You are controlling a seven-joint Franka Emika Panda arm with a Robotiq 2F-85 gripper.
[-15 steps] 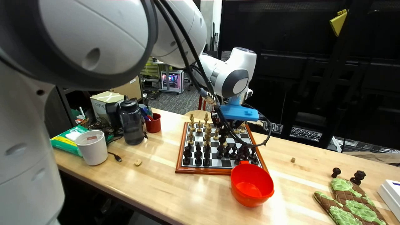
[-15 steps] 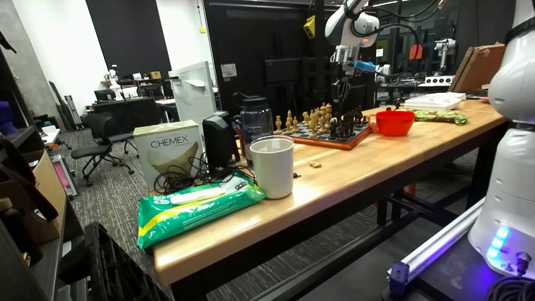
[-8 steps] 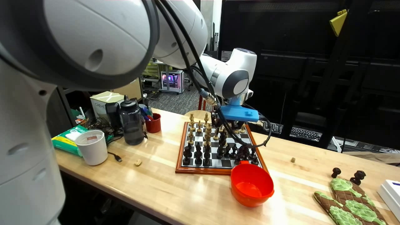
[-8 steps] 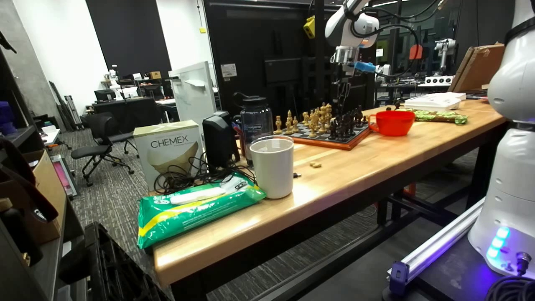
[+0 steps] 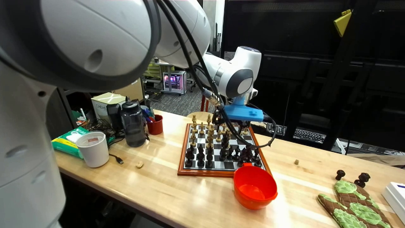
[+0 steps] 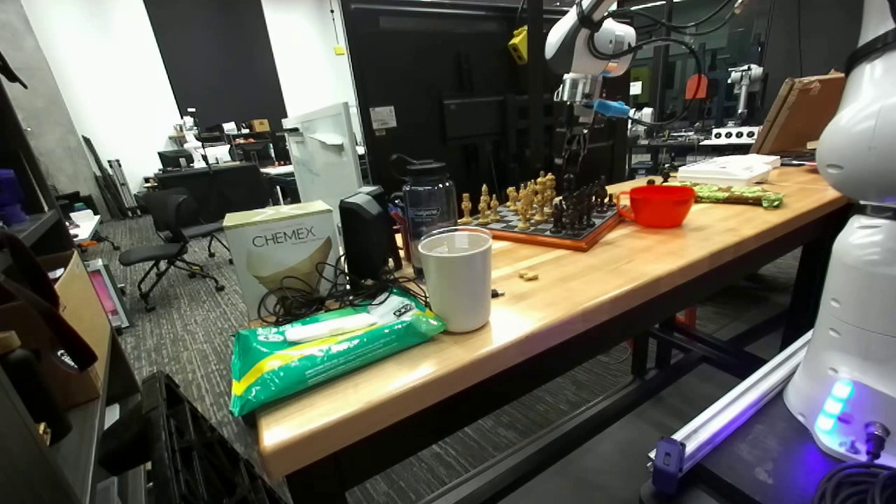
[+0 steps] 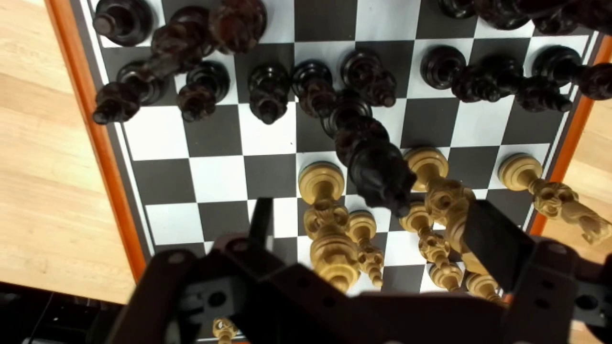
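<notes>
My gripper hangs over the chessboard, its jaws standing wide apart. Below and between its fingers several light wooden chess pieces show, among them a tall light piece. The right finger partly covers another tall light piece. A tall black piece stands upright just ahead of the gap, and nothing looks gripped. Rows of dark pieces fill the far part of the board in the wrist view. In an exterior view the gripper is above the pieces; cables partly hide it in the other.
A red bowl stands close to the board's corner. Oven mitts and two dark pieces lie to one side. Across the table are a white cup, a water bottle and a red pen cup.
The gripper's fingers have spread apart, and the arm's end has risen slightly over the board. The tall black piece now stands clear of the fingers. The bowl and other things have not moved.
</notes>
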